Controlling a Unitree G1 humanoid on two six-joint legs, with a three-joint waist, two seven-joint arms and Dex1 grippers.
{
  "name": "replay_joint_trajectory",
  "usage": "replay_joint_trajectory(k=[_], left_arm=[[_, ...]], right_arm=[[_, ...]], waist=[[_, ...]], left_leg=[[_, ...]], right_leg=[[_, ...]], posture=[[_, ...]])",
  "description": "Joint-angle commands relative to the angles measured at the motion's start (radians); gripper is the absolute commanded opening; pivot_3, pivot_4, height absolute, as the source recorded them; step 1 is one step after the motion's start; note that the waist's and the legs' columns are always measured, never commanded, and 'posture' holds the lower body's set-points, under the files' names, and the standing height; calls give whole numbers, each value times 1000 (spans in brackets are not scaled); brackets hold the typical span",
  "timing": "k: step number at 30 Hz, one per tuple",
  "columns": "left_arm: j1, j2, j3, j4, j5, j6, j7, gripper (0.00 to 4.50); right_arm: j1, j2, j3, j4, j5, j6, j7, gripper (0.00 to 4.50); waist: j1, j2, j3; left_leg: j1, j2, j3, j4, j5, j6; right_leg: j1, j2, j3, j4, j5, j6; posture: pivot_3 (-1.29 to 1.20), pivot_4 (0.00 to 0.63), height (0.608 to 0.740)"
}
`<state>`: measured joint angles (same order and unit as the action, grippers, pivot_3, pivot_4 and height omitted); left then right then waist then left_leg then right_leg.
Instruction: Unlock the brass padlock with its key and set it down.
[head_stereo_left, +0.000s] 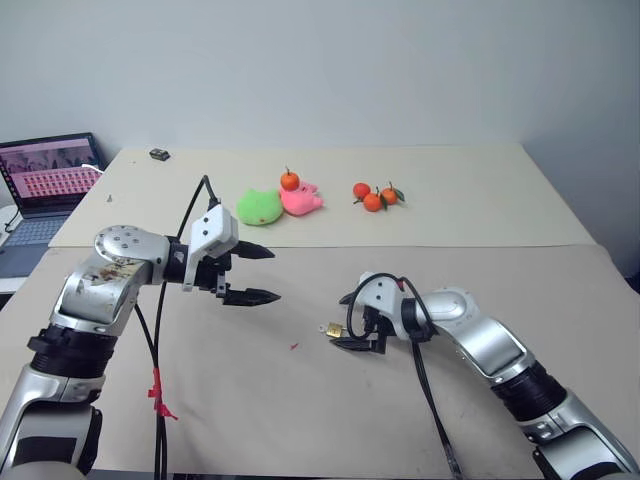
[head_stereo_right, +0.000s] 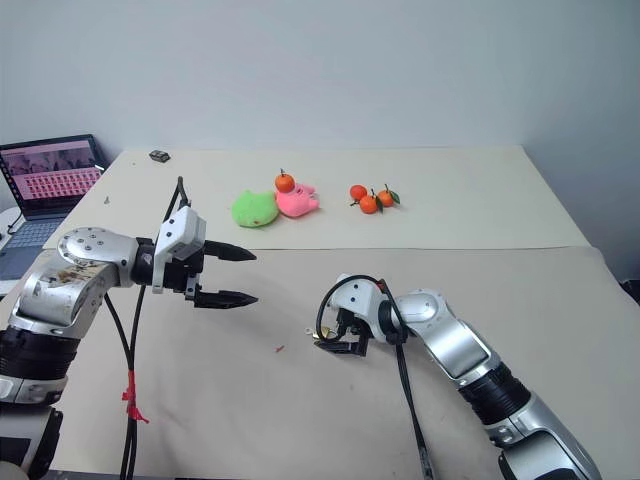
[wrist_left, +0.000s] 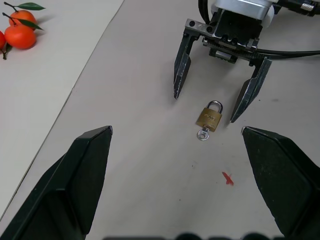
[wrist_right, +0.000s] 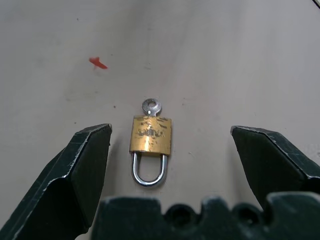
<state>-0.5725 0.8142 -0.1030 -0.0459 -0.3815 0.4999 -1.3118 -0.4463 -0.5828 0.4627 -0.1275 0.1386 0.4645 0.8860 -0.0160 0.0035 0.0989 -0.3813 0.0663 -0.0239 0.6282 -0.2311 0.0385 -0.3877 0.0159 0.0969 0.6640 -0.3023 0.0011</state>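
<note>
The brass padlock lies flat on the beige table, its silver shackle closed and turned toward my right gripper. The small silvery key sticks out of its bottom end. My right gripper is low over the table and open, with one finger on each side of the padlock and a gap to both. My left gripper hangs open above the table to the left and holds nothing. It points across at the padlock.
A red speck lies on the table near the padlock. Farther back are a green plush, a pink plush with an orange on it, and three oranges. A laptop stands far left, and a small dark object sits beyond it.
</note>
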Motion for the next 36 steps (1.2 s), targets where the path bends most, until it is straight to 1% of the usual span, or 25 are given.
replay_joint_trajectory(k=[1, 7, 8, 11, 13, 14, 15, 16, 17, 18, 19, 23, 26, 29, 31, 32, 34, 36], left_arm=[[-38, 6, 6, -8, -2, -10, -9, 4404], [-57, 1, -2, 12, 9, -19, -15, 4404], [-60, 0, -4, 14, 10, -20, -15, 4478], [-64, 5, -2, 10, 5, -15, -21, 4500], [-68, 5, 0, 11, 2, -12, -24, 4500], [-70, 4, 0, 13, 1, -11, -24, 4500], [-71, 3, 0, 15, 1, -11, -24, 4500], [-72, 1, 0, 15, 1, -11, -24, 4500], [-72, 0, 1, 12, -5, -6, -26, 4500], [-72, -2, 4, 10, -13, 2, -28, 4500], [-73, -5, 8, 8, -24, 13, -29, 4500], [-87, -38, 28, 8, -80, 76, -11, 4500], [-108, -91, 46, 7, -147, 193, 43, 4500], [-96, -138, 53, -24, -247, 338, 72, 4500], [-81, -192, 100, -26, -385, 506, 107, 4500], [-70, -204, 108, -26, -422, 555, 113, 4500], [-58, -216, 115, -10, -456, 615, 132, 4500], [-62, -229, 118, 23, -467, 647, 157, 4500]], right_arm=[[12, 22, -7, -6, -22, -22, -5, 4500], [35, 60, -25, 5, -22, 11, -12, 4500], [38, 58, -23, 11, -28, 12, -10, 4243], [48, 54, -23, 20, -37, 14, -9, 3481], [51, 54, -24, 21, -40, 14, -7, 2681], [52, 54, -25, 22, -41, 13, -5, 2427], [53, 54, -26, 22, -43, 13, -4, 1952], [53, 54, -27, 22, -43, 13, -3, 1727], [54, 52, -28, 20, -44, 14, -2, 1300], [53, 50, -29, 18, -45, 15, -1, 996], [52, 45, -28, 13, -48, 15, 2, 898], [39, 17, -34, -15, -79, -9, -1, 898], [13, -5, -53, -35, -105, -51, -8, 898], [-19, -25, -83, -53, -145, -124, -36, 898], [-45, -49, -111, -62, -189, -228, -67, 898], [-54, -59, -126, -67, -206, -273, -79, 898], [-70, -81, -146, -84, -232, -364, -89, 898], [-86, -91, -172, -127, -225, -412, -80, 898]], waist=[[1, 0, 0], [0, 0, 0], [2, 0, 0], [2, 0, 0], [2, 0, 0], [2, 0, 0], [2, 0, 0], [2, 0, 0], [2, 0, 0], [2, 0, 0], [2, 0, 0], [5, 0, 0], [9, 0, 0], [4, 0, 0], [0, 0, 0], [-2, 0, 0], [-9, 0, 0], [-11, 0, 0]], left_leg=[[0, 0, 0, 0, 0, 0], [-1, 0, 0, 0, 0, 0], [-1, 0, 0, 0, 0, 0], [-1, 0, 0, 0, 0, 0], [-1, 0, 0, 0, 0, 0], [-1, 0, 0, 0, 0, 0], [-1, 0, 0, 0, 0, 0], [-1, 0, 0, 0, 0, 0], [0, 0, 0, 0, 0, 0], [0, 0, 0, 0, 0, 0], [0, 0, 0, 0, 0, 0], [-1, 0, 0, 0, 0, 0], [-1, 0, -1, 1, 0, 0], [-2, -1, 0, 2, 0, 0], [-2, -1, -1, 2, 0, 0], [-2, -1, -1, 2, 0, 0], [-2, 0, -1, 1, 0, 1], [-2, 0, -1, 0, 0, 1]], right_leg=[[0, 0, 0, 0, 0, 0], [0, 0, 0, 0, 0, 0], [0, 0, 0, 0, 0, 0], [0, 0, 0, 0, 0, 0], [0, 0, 0, 0, 0, 0], [0, 0, 0, -1, 0, 0], [0, 0, 0, 0, 0, 0], [0, 0, 0, 0, 0, 0], [0, 0, 0, 0, 0, 0], [0, 0, 0, 0, 0, 0], [0, 0, 0, 0, 0, 0], [0, 0, 0, 0, 0, 0], [0, 0, 0, 0, 0, 0], [0, -1, 0, 0, 0, 0], [0, -1, 0, 0, 0, 0], [0, -1, 0, 0, 0, 0], [0, 0, 0, 0, 0, 0], [0, 1, 0, 1, 0, 0]], posture=[[0, 150, 660], [0, 150, 660], [0, 150, 660], [0, 150, 660], [0, 150, 660], [0, 150, 660], [0, 150, 660], [0, 150, 660], [0, 150, 660], [0, 150, 660], [0, 150, 660], [0, 150, 660], [0, 150, 660], [0, 150, 660], [0, 150, 660], [0, 150, 660], [0, 150, 660], [0, 150, 660]])
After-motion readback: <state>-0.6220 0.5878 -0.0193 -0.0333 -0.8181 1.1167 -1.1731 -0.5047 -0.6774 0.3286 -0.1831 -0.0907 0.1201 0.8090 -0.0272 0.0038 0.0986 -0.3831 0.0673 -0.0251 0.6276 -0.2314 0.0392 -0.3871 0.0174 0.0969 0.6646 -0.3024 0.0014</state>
